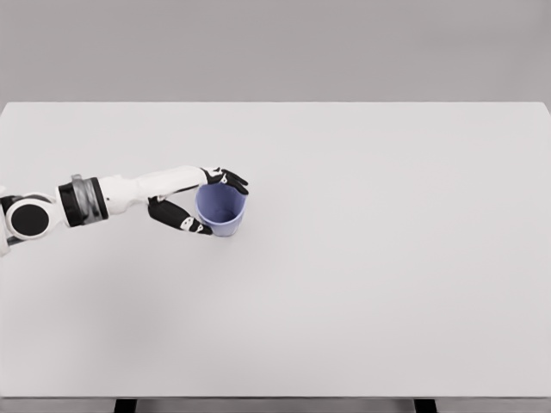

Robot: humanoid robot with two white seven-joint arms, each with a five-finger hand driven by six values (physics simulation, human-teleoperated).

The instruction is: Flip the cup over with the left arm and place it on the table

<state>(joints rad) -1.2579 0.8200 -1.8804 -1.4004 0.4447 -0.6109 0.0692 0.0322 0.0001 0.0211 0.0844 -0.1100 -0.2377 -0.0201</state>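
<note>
A bare simulated test space: one wide white table [362, 284] on dark legs [424, 405], against a plain grey backdrop [275, 47].

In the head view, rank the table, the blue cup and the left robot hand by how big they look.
1. Table: largest by far, spanning nearly the full picture.
2 and 3. Blue cup and left robot hand: these look about alike. The hand wraps around the cup, so I won't rank them.

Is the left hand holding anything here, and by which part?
Yes: the left hand grips the blue cup by its side wall near the rim, fingers on both sides, opening facing up.
</note>
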